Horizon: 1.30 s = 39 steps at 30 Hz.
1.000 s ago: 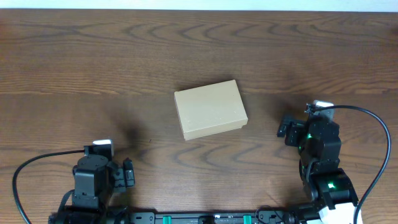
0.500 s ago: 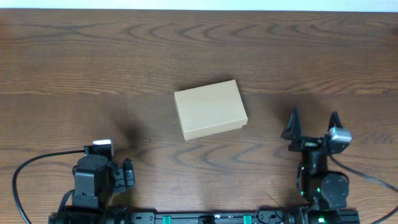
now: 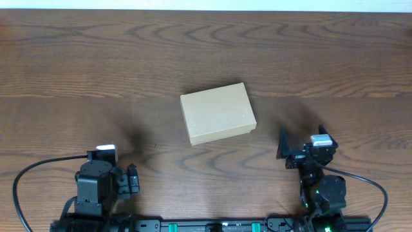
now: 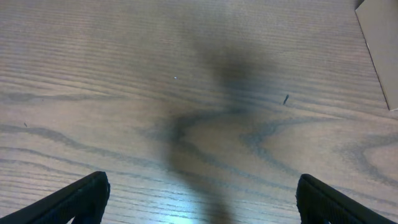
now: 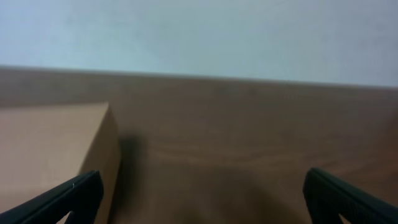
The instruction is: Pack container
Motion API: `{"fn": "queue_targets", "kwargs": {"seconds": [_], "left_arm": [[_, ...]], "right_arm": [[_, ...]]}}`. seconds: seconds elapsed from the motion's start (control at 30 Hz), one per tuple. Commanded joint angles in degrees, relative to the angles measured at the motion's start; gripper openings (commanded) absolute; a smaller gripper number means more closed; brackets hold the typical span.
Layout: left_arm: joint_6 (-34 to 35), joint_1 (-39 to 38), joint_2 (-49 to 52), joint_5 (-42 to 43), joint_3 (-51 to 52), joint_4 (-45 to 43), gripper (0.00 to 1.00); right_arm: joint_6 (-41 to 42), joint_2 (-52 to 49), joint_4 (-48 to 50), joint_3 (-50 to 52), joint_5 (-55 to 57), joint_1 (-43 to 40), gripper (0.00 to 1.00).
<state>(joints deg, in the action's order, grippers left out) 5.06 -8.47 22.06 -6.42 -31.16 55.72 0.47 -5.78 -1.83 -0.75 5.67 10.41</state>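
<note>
The container [image 3: 217,113] is a tan cardboard box with its lid closed, lying in the middle of the wooden table. My left gripper [image 3: 133,179] rests at the front left, open and empty; its wrist view shows bare wood between the fingers [image 4: 199,199] and a corner of the container [image 4: 380,43] at the top right. My right gripper [image 3: 291,149] is at the front right, open and empty, right of and nearer than the container. Its wrist view shows the container's side [image 5: 53,155] at the left, beside its fingers [image 5: 205,199].
The wooden table [image 3: 96,71] stretches bare around the box. A pale wall [image 5: 199,34] rises beyond the table's far edge. Cables loop beside both arm bases at the front edge.
My right arm has pulled back from beside the box toward the front edge and its gripper has stayed open. The left arm and the box have not moved.
</note>
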Motion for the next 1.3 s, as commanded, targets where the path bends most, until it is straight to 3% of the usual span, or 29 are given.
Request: {"fn": "queue_targets", "kwargs": {"seconds": [0.0,0.53,1.27], "left_arm": [[-0.37,-0.20,0.04,-0.61,0.26,0.20,0.95],[-0.35,-0.20,0.04,-0.61,0.26,0.20,0.95],[-0.37,-0.20,0.04,-0.61,0.26,0.20,0.95]], "right_arm": [[-1.64,2.97,-2.27,0.46,-2.45,-0.07,0.99],[-3.32,5.51,-2.47,0.46,-3.80,-5.73,0.99],[-3.32,5.46,-2.29,0.46,-3.78,-5.99,0.99]]}}
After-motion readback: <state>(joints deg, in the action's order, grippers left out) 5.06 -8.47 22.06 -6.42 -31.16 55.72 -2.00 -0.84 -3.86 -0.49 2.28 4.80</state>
